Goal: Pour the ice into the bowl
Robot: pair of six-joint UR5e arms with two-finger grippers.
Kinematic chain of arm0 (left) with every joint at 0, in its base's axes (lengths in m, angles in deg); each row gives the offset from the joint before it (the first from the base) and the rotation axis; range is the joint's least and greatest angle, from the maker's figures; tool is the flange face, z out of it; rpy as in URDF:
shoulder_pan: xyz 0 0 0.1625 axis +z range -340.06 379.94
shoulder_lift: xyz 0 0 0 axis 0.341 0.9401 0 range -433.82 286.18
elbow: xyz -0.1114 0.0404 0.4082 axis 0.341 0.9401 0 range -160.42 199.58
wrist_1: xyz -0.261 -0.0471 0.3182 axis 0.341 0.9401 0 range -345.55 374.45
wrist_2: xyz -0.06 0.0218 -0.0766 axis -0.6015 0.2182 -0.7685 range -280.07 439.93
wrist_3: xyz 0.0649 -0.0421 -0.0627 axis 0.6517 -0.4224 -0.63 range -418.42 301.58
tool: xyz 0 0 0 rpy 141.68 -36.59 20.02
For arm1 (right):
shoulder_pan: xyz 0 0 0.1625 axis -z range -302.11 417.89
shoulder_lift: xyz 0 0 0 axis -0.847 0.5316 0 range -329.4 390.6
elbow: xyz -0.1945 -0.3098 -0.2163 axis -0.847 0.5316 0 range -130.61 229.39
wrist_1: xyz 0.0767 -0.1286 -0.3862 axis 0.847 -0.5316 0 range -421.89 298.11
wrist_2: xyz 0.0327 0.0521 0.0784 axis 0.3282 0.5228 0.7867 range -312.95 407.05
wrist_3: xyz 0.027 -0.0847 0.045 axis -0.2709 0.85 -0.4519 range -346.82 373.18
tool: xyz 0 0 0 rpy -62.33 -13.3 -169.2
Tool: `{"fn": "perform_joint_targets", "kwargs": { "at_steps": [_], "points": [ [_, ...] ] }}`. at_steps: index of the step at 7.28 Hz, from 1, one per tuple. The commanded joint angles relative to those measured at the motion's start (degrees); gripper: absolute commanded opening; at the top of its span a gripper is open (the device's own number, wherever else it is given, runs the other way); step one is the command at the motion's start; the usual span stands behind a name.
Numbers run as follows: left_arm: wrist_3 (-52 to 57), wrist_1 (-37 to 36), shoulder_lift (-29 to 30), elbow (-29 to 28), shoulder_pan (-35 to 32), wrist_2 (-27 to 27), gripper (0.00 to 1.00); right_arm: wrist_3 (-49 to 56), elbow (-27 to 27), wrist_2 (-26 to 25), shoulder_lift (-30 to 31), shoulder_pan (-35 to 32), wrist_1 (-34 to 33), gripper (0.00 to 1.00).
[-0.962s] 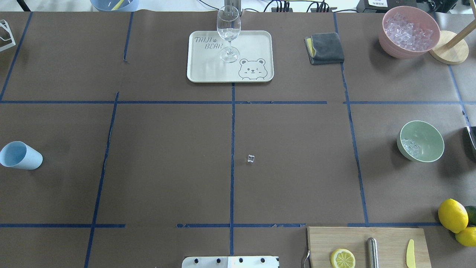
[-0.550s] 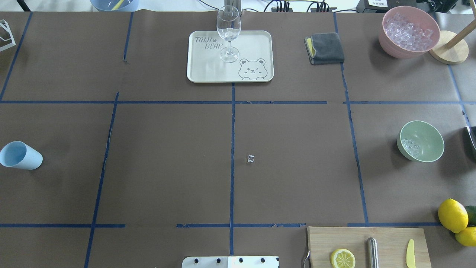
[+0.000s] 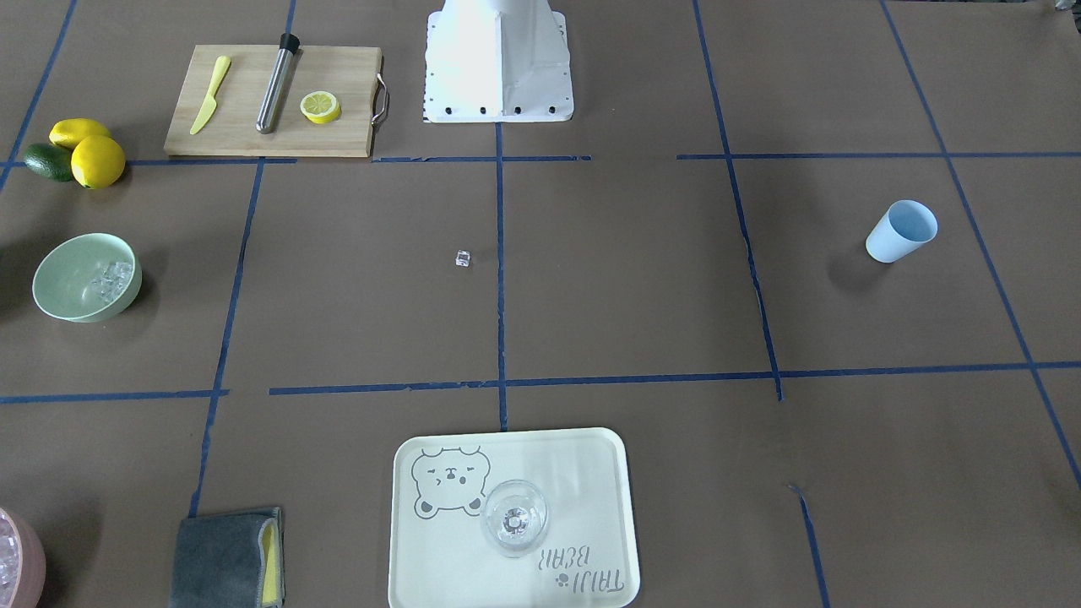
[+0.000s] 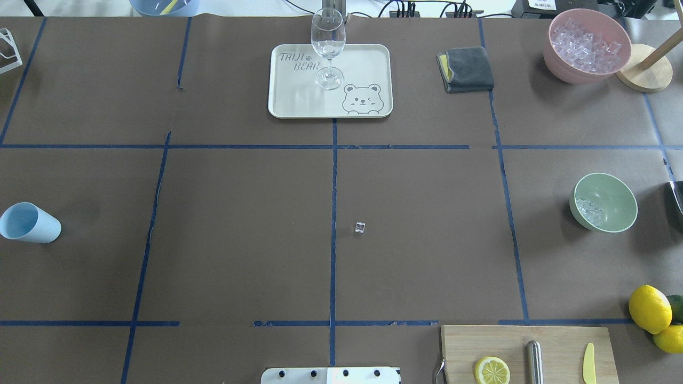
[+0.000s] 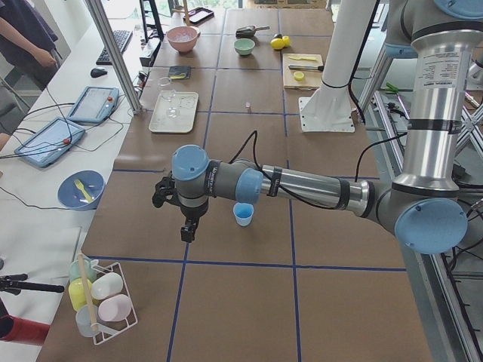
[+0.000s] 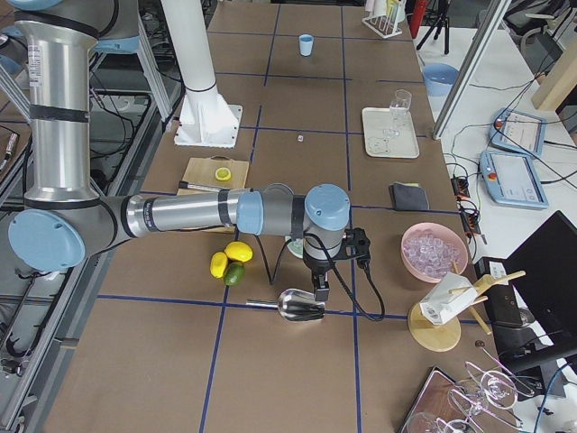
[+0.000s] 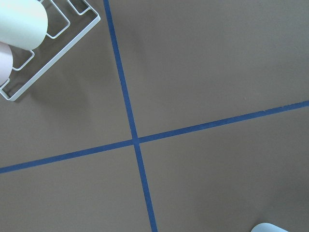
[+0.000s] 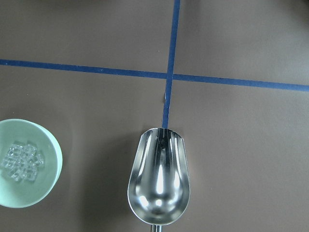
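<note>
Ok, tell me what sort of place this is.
Most likely a robotics lab, staged as a drinks-prep bench. The table is papered brown and gridded with blue tape, the left arm reaches over it, and tablets sit on a side desk. The wine glass and lemons look like props.

"TAIJI BEAR" on the tray point(image 4: 281, 80)

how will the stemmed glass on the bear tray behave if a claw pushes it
The clear stemmed wine glass looks top-heavy, a wide bowl on a thin stem, so a high push would probably tip it. Thin glass is likely fragile and slippery. It may slide on the smooth cream tray.
</note>
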Motion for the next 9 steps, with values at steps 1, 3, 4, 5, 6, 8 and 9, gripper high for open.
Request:
{"fn": "perform_joint_targets", "kwargs": {
  "at_steps": [1,3,4,5,6,8,9],
  "points": [
    [-0.7,-0.5,-0.9,-0.7,-2.1,0.1,1.00,-0.3,1.1,0.0,0.2,-0.1,0.7,1.00],
    [-2.5,-6.5,-0.6,-0.7,-2.9,-0.5,1.00,-0.6,1.1,0.1,-0.6,0.0,1.5,1.00],
    [-4.2,-6.3,-1.3,-0.9,-2.9,-0.4,1.00,-1.4,1.2,0.1,-0.6,-0.1,1.5,1.00],
    [-3.9,-5.8,-1.1,-2.1,-2.9,-0.4,1.00,-1.7,1.3,0.1,-0.5,-0.1,1.5,1.00],
    [-4.0,-3.4,-1.1,-3.1,-2.9,-0.3,1.00,-1.7,1.3,0.1,-0.4,-0.1,1.4,1.00],
    [-3.8,-0.8,-1.1,-4.6,-2.9,-0.3,1.00,-1.7,1.3,0.1,-0.1,-0.1,1.5,1.00],
    [-3.6,-0.6,-1.1,-4.8,-2.9,-0.3,1.00,-1.7,1.3,0.1,-0.1,-0.1,1.5,1.00]
  ]
}}
